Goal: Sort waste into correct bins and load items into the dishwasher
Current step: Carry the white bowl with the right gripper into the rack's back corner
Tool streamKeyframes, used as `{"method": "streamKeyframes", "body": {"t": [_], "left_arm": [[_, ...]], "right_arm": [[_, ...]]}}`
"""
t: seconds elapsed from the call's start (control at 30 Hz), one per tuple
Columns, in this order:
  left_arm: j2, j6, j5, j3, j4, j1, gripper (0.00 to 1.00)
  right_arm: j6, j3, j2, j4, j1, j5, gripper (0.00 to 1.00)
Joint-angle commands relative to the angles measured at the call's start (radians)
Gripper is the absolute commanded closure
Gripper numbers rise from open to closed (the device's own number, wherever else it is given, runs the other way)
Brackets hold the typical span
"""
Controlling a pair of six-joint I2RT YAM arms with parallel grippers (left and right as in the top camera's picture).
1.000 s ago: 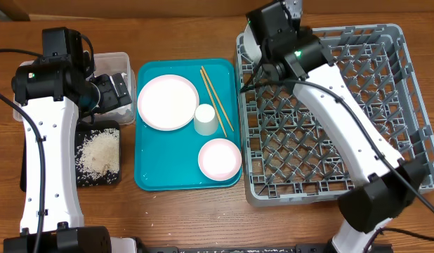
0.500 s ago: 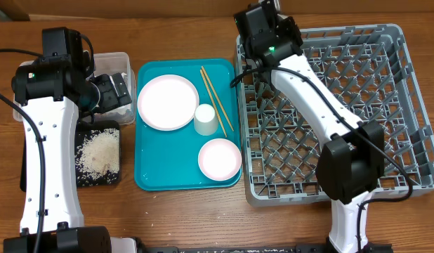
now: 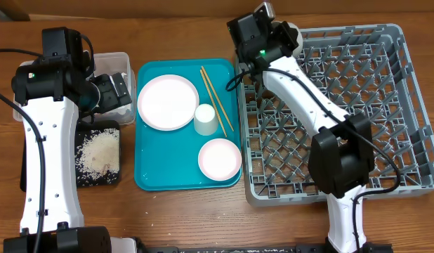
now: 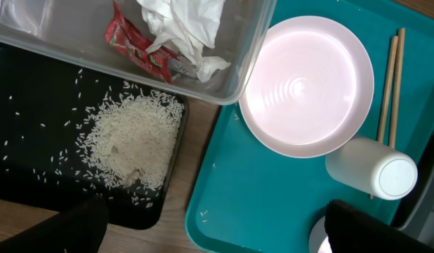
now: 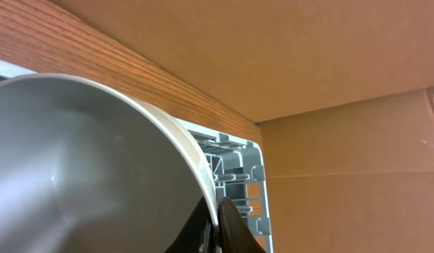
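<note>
One snack wrapper (image 4: 136, 49): left wrist view only.

I see the large tray (image 3: 150, 169) mid-frame: plate (image 3: 167, 102) upper left, chopsticks (image 3: 215, 98) upper right, cup (image 3: 206, 119) central, bowl (image 3: 219, 158) lower right. The dish rack (image 3: 399, 84) lies right of it. At left, the tub (image 3: 120, 65) holds napkin (image 4: 182, 24) and wrapper (image 4: 136, 49); below it, rice (image 3: 97, 153) lies on the shallow tray (image 3: 112, 176).

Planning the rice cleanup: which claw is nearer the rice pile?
Left. The left claw hangs by the clear tub just beyond the rice pile; the right claw, gripping the greyish bowl, is far across at the dish rack.
</note>
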Motion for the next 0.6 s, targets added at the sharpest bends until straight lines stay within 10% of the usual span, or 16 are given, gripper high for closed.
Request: {"method": "streamKeyframes", "body": {"t": [0.0,0.4,0.57], "left_arm": [[-0.002,0.009,-0.010,0.011,0.001,0.003,0.00],[-0.002,0.009,-0.010,0.011,0.001,0.004,0.00],[-0.002,0.009,-0.010,0.011,0.001,0.004,0.00]], "right_arm": [[-0.007,0.002,0.029,0.006,0.023,0.047,0.96],[-0.006,0.002,0.070,-0.064,0.075,0.084,0.94],[-0.003,0.002,0.070,-0.133,0.100,0.084,0.73]]}}
